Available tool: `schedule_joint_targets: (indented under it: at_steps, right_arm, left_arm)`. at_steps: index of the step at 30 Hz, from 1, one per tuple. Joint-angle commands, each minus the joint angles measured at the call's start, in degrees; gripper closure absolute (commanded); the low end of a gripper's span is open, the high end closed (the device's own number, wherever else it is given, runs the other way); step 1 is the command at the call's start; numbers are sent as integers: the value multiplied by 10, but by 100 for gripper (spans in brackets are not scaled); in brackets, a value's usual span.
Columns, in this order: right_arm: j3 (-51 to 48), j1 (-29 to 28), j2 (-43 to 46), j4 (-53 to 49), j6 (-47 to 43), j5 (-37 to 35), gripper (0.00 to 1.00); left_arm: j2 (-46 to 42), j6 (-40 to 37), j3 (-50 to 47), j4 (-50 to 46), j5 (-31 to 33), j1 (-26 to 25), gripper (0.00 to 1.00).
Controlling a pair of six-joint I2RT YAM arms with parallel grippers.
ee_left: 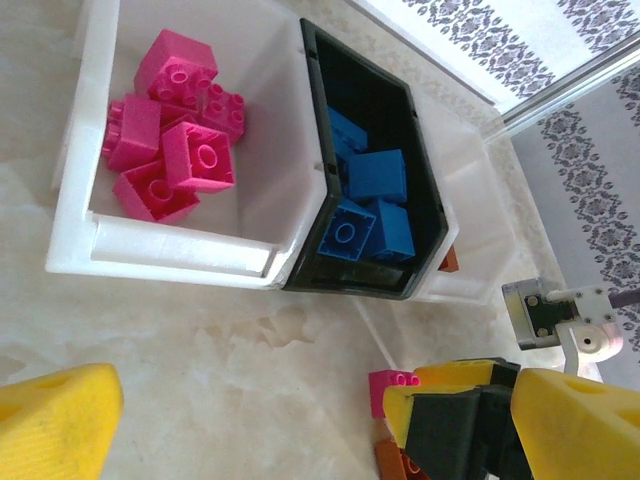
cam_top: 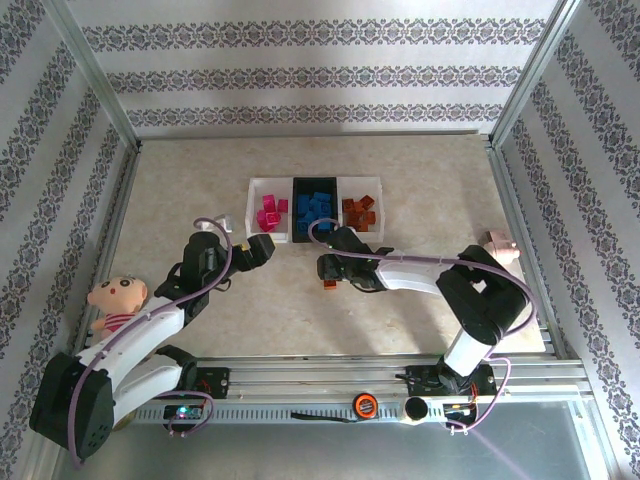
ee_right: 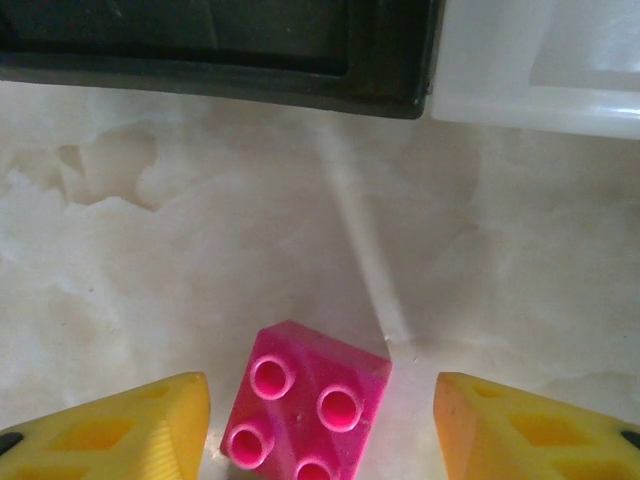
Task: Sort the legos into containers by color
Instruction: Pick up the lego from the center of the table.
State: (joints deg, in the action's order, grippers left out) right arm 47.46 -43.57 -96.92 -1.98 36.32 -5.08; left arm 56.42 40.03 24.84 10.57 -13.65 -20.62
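Three joined containers (cam_top: 251, 212) sit mid-table. The left white tray (ee_left: 180, 250) holds magenta legos (ee_left: 165, 125), the black tray (ee_left: 310, 150) holds blue ones (ee_left: 375, 205), and the right white tray holds orange-brown ones (cam_top: 360, 213). A loose magenta brick (ee_right: 305, 405) lies studs-up on the table in front of the black tray, between the fingers of my right gripper (ee_right: 320, 425), with gaps on both sides. An orange-brown brick (ee_left: 389, 459) lies beside it. My left gripper (cam_top: 265, 243) hovers open and empty in front of the left tray.
A cartoon doll (cam_top: 115, 300) lies at the table's left edge, beside my left arm. A pale pink toy pig (cam_top: 500, 245) sits at the right edge. Patterned walls close in the table on three sides.
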Motion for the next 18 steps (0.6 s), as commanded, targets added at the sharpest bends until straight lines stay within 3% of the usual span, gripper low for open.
schedule_joint_targets:
  at_steps: [1,8,14,18]
  right_arm:
    - [19,-7,-14,-12,4,-14,46]
    - [18,-2,9,-10,-20,-22,69]
    - [19,3,98,-7,-74,11,74]
    - [71,3,101,-7,-102,68,74]
  left_arm:
    - [-4,9,-12,-14,7,-6,0]
    - [-14,7,-22,-15,5,-6,0]
    - [-37,2,-30,-30,15,-6,0]
    - [-71,1,-37,-46,28,-6,0]
